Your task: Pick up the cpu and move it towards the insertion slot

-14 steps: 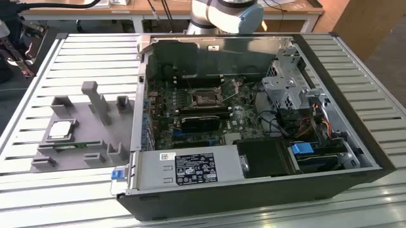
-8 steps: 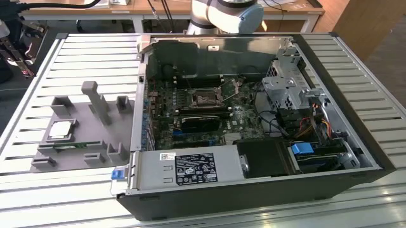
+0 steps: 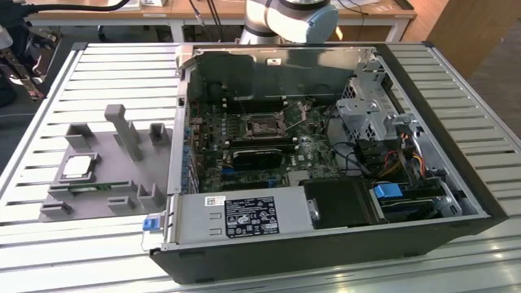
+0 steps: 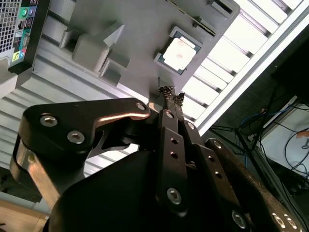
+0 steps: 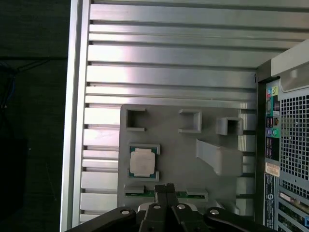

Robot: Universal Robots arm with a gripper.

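One slatted aluminium table (image 3: 97, 79) fills most of the exterior view, with wooden desks (image 3: 382, 12) behind it along the upper edge. An open black computer case (image 3: 342, 262) lies on the table from centre to right of the frame, its green motherboard (image 3: 313, 152) exposed. The arm (image 3: 297, 18) rises at upper centre behind the case. A grey tray (image 3: 114, 180) with upright blocks sits at the left. The insertion slot (image 3: 262, 125), a shiny metal frame around a dark centre, lies mid-frame on the motherboard. The cpu (image 3: 79, 166) lies flat in a tray pocket at far left, well apart from the slot. It is square, with a silvery-white top and a thin darker rim. In both wrist views the gripper (image 5: 166, 189) (image 4: 171, 94) hangs over the tray near the cpu, its fingers pressed together on nothing.
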